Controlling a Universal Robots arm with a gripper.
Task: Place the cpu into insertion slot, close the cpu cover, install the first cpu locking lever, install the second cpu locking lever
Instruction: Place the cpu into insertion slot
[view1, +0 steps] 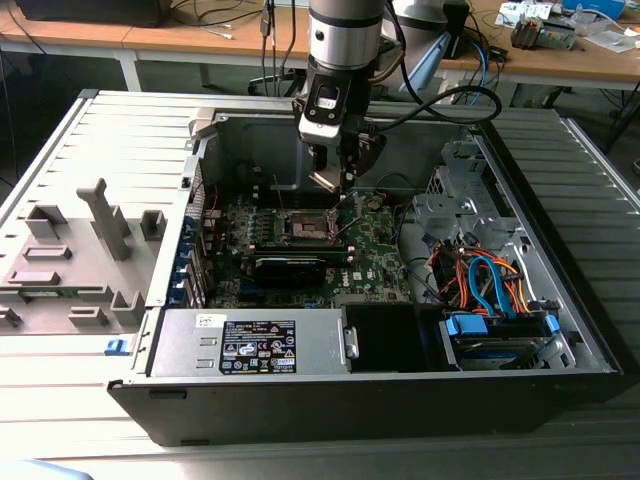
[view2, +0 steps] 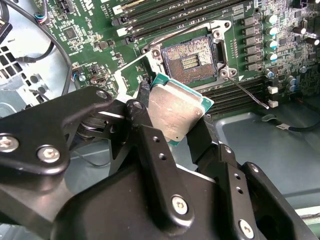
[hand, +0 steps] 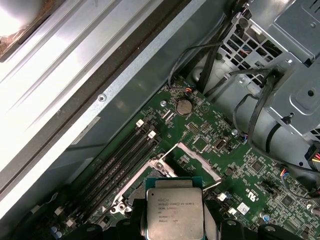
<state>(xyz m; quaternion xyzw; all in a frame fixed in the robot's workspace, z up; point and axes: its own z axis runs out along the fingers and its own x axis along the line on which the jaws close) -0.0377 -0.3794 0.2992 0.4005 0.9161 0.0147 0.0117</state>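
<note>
- The pincer (view2: 172, 120) is clamped on the cpu (view2: 176, 111). Its two black fingers (view2: 146, 117) press on opposite edges of the chip, and the silvery top faces both wrist views.
- In the exterior view the pincer (view1: 335, 178) hangs inside the open computer case (view1: 400, 395), over the middle of the motherboard (view1: 378, 255) and clear of it.
- The insertion slot (view2: 192, 56) has no chip in it, and its dark centre and contact field are uncovered. It lies just ahead of the chip's leading corner and below it. I judge the two to be near but apart, with the chip tilted rather than flat to the board.
- In the exterior view the insertion slot (view1: 310, 228) sits a little toward the case's near wall from the pincer, almost straight beneath it.
- The cpu cover (hand: 196, 161) is swung up off the slot and stands at the edge away from the memory slots (hand: 127, 150), so the slot's mouth is free from above.
- A thin wire locking lever (view2: 247, 94) is released and angles out along the board beside the slot.
- Room is tight on two sides of the slot. The memory slots run along one edge, and a black card (view1: 300, 268) lies on the side toward the case's near wall.
- The drive cage (view1: 455, 205), toward the exterior view's right, stands well apart from the slot.
</note>
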